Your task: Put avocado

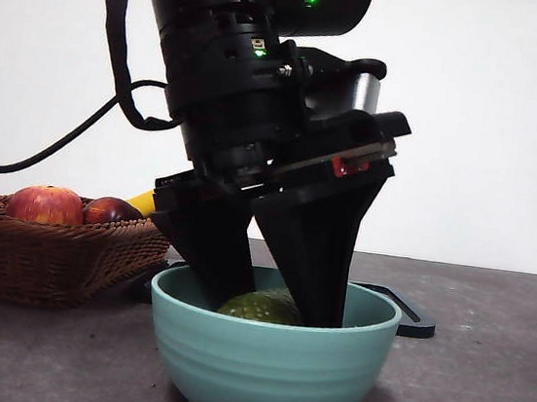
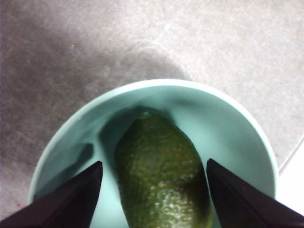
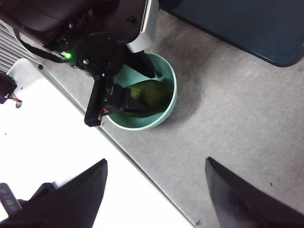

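Dark green avocado; pale teal bowl; brown woven basket; grey table.

Avocado skin pebbly, dull; bowl smooth glazed; basket woven wicker; tabletop matt grey.

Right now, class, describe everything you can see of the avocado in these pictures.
The avocado is dark green and oval, with pebbled, slightly glossy skin. It lies on its side inside the teal bowl, only its top showing above the rim from the front. The left gripper straddles it with open jaws, a gap visible on each side.
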Tool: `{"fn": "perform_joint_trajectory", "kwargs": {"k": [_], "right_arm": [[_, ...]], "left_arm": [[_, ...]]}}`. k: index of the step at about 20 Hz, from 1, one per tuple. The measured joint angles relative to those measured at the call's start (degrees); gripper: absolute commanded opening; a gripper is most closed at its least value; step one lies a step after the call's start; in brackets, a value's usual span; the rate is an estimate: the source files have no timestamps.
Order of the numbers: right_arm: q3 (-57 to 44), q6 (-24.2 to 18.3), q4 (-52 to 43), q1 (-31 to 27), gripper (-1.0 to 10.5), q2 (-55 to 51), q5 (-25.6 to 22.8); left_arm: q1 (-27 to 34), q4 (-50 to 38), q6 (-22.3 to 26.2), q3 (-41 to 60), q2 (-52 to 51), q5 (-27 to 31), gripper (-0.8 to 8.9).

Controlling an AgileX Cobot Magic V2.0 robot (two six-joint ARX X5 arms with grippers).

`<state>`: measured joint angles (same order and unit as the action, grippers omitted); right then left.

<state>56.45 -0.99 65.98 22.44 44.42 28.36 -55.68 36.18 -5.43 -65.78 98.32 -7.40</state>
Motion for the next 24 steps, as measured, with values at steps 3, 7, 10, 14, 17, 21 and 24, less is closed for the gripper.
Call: {"fn": "perform_joint_trajectory", "kwargs": {"k": [3, 7, 10, 14, 17, 21, 24], "right_arm": [[0.0, 0.0, 0.0, 0.0, 3.3, -0.02, 0.0], [0.0, 0.0, 0.0, 0.0, 3.3, 0.0, -0.02], [0.0, 0.0, -0.07, 0.0, 3.3, 0.0, -0.07], [0.0, 0.0, -1.46, 0.0, 3.3, 0.11, -0.11], [0.02, 0.0, -2.58, 0.0, 3.3, 1.38, -0.11], [0.02, 0.09, -4.72, 0.0, 3.3, 4.74, -0.11], [0.02, 0.28, -7.5, 0.0, 3.3, 7.85, -0.11]], "left_arm": [[0.02, 0.04, -0.04, -0.02, -0.94, 0.0, 3.5], [2.19, -0.5, -0.04, -0.85, -8.66, 0.0, 3.5], [6.1, -0.85, -0.04, -1.03, -16.06, 0.0, 3.5], [13.86, 2.27, 0.24, -1.03, -26.03, -0.04, 3.43], [21.11, 7.04, 1.22, -1.05, -32.44, -1.42, 3.42], [31.36, 13.73, 3.15, -1.05, -38.05, -13.88, 3.42], [33.35, 18.25, 5.4, -0.28, -40.52, -19.28, 3.42]]}}
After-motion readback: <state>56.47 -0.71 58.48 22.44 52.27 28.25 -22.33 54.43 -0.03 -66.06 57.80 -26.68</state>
